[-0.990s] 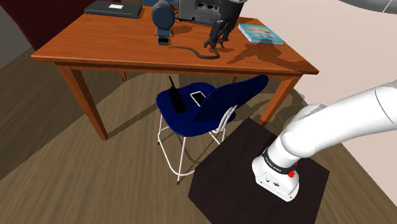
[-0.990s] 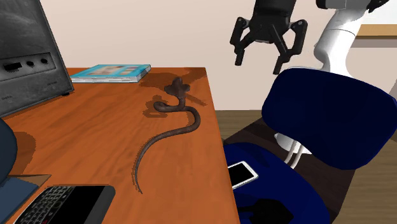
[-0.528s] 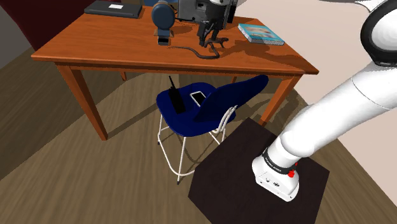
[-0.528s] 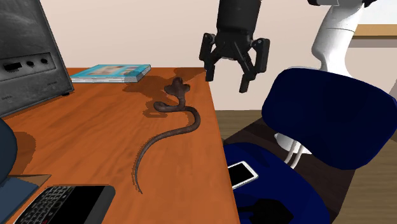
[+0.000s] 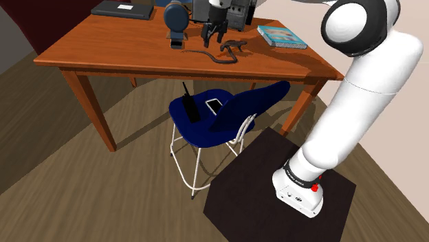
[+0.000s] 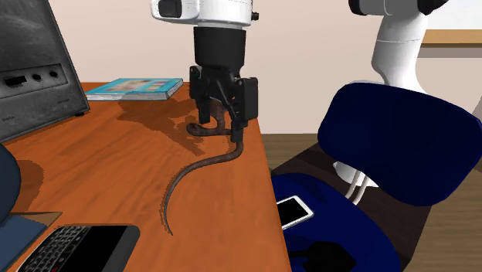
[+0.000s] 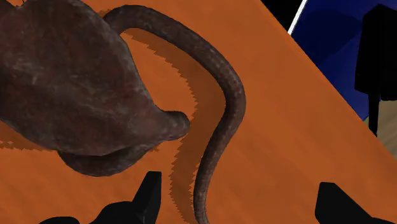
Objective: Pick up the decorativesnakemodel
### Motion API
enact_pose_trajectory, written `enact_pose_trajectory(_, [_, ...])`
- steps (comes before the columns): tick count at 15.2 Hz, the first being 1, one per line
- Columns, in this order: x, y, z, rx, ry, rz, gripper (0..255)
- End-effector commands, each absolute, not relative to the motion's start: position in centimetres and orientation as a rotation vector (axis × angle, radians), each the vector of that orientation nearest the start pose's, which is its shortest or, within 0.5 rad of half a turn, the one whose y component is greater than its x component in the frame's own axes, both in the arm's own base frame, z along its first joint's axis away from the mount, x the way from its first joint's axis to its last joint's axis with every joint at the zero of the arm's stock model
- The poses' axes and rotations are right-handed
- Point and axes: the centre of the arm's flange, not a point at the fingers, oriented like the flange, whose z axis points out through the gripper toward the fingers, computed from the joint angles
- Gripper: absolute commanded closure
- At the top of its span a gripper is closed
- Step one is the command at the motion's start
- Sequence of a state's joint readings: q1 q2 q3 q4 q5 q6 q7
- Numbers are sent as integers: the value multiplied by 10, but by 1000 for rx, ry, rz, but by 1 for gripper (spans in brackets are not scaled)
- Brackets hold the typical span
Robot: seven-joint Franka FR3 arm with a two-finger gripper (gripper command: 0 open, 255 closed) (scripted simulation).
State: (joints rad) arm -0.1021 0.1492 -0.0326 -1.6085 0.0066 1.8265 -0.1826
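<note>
Snake [image 6: 229, 151] on brown wooden desk [image 6: 108, 154]; plank floor [image 5: 82, 199]; blue chair [image 5: 230, 113]

No lettering, brand, number or sign can be read anywhere in the scene. The teal book [image 6: 135, 87] on the wooden surface [image 6: 116, 154] has a cover of pale patches too blurred to make out. The keys of the black keypad device [image 6: 73, 246] bear faint light marks that stay illegible. The white label [image 5: 125, 6] on the dark flat device [image 5: 113, 9] looks blank.
</note>
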Motion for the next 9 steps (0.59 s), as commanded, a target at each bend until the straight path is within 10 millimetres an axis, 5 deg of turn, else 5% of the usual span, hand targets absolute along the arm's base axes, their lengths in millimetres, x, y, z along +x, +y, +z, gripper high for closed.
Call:
enact_pose_trajectory(1, [633,-90,532,-3144,-55,-88,0])
enact_pose_trajectory(3, [657,-100,521,-3139,-37,-69,0])
enact_pose_trajectory(9, [657,-100,489,-3139,-37,-69,0])
